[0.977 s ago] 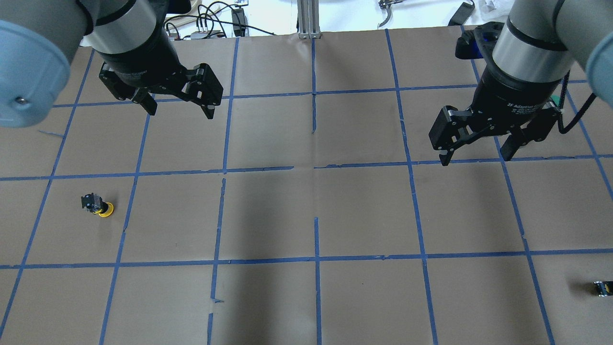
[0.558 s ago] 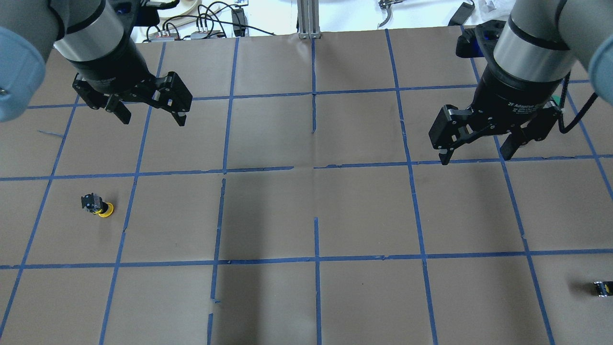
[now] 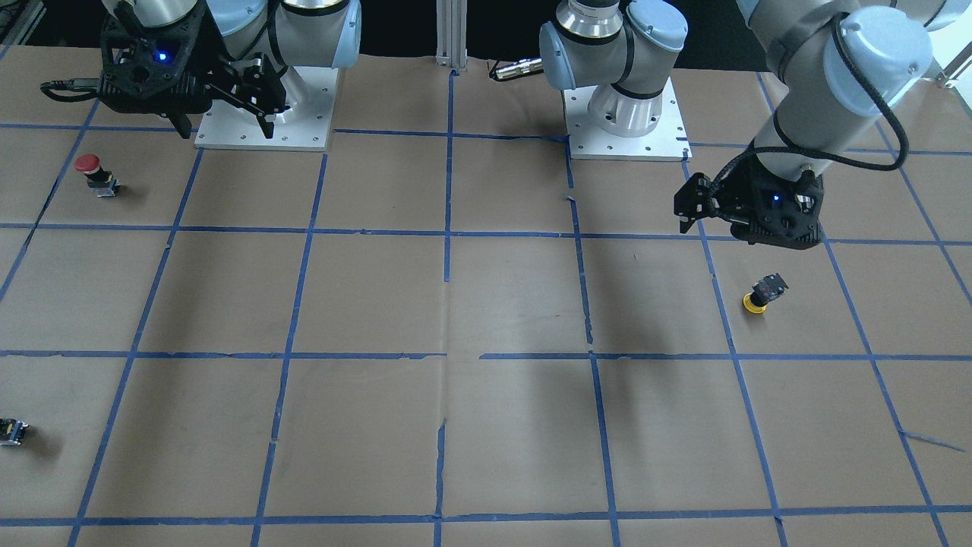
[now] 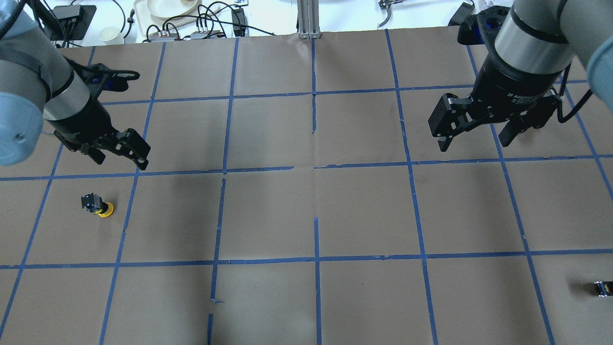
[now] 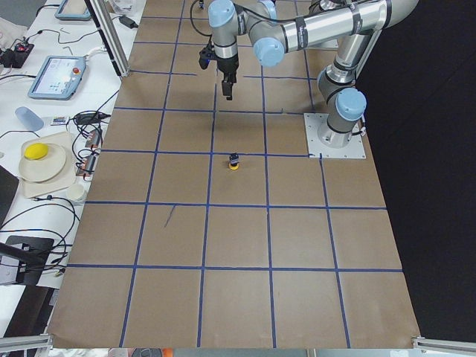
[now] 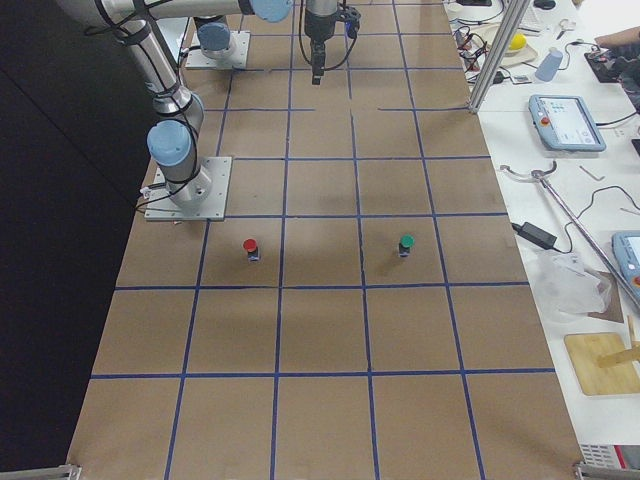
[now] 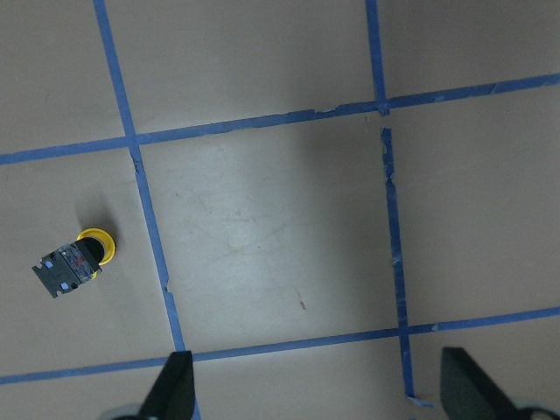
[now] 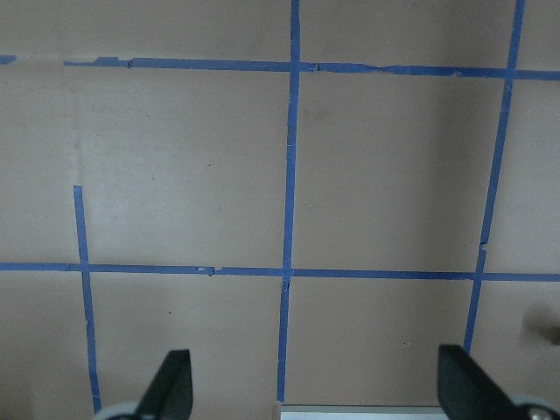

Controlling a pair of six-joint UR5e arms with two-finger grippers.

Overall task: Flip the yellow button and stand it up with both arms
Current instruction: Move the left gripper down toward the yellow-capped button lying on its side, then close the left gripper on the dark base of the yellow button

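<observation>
Left wrist-mounted view puts my left gripper (image 7: 319, 398) nearest: its fingers (image 7: 175, 389) are spread wide with nothing between them, hovering above the table (image 7: 280, 227). Beyond them, off to one side, sits the yellow button (image 7: 77, 260). It is in the table's left half, about midway between the robot-side edge and the operators' edge. Its cap is toward the table and its grey block faces up, tilted. I judge this is the reach. To do it well I should slide over until the button is centred between the fingers. Then I turn the wrist so they close across the black body, not the round cap, leaving one end free for the handover. Farthest, the right gripper (image 4: 474, 143) hangs spread and empty over the right half.
</observation>
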